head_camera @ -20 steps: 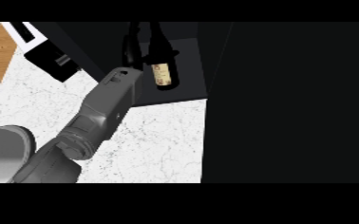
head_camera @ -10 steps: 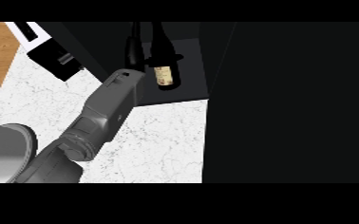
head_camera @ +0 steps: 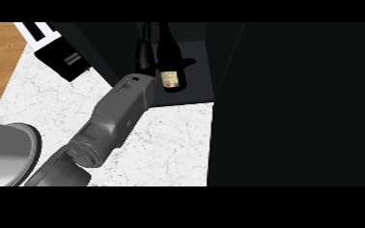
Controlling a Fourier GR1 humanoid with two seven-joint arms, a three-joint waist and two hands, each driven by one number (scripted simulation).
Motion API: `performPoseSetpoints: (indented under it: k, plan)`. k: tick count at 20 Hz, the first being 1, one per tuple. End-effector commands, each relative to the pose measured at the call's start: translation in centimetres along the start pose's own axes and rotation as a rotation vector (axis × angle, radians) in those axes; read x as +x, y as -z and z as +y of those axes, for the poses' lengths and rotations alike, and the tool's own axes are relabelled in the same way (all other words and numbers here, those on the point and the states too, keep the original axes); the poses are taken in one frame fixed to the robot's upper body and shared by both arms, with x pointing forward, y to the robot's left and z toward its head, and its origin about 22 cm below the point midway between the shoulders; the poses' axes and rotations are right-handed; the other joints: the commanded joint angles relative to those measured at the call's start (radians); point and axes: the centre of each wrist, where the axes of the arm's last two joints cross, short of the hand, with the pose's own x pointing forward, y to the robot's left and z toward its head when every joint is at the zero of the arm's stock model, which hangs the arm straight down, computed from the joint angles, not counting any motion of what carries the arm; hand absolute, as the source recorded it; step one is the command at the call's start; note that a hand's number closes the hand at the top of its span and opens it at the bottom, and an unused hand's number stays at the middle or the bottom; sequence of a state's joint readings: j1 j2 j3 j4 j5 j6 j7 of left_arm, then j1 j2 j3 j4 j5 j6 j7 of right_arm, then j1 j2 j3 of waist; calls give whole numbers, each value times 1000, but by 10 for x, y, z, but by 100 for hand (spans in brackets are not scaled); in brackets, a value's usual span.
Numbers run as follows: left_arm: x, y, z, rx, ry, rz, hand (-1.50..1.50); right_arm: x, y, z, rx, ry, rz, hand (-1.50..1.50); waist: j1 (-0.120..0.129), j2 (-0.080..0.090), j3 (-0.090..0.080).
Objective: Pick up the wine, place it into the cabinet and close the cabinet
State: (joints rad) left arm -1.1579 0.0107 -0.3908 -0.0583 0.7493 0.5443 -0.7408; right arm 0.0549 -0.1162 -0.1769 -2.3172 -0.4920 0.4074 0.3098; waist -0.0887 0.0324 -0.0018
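Wine bottle (head_camera: 169, 60) is already inside the dark cabinet (head_camera: 196, 84), upright on its floor, label facing out, so the pick and the carry look done. A grey forearm comes in from the lower left and reaches to the cabinet mouth; by side I judge it the left arm. Left hand (head_camera: 146, 53) sits just left of the bottle, black against the black interior, partly touching or right beside it. Fingers: cannot tell if spread, closed, or pinching the bottle. Right hand not seen. White marbled bench (head_camera: 167, 140) lies in front of the cabinet. Left to do, in my judgement: let go if holding, pull the arm out, shut the cabinet.
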Motion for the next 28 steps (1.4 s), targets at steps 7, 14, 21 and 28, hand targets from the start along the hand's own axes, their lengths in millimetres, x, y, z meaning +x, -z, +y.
performPoseSetpoints:
  k: [7, 14, 21, 28]
  plan:
    - [13, -12, -21, -41, -164, -102, -150, 7, 6, 8, -4, -7, 8, -150, 15, -18, 1]
    - [14, -55, -37, -63, -218, -78, -150, 3, -4, 7, -62, -22, 42, -150, 69, -34, 2]
    - [0, -110, -34, -76, -280, -72, -150, 8, -27, 10, -95, -44, 44, -150, 86, -37, 2]
    - [20, -166, -29, -162, -404, -65, -150, 20, -22, 6, -93, -71, 48, -150, 89, -37, 2]
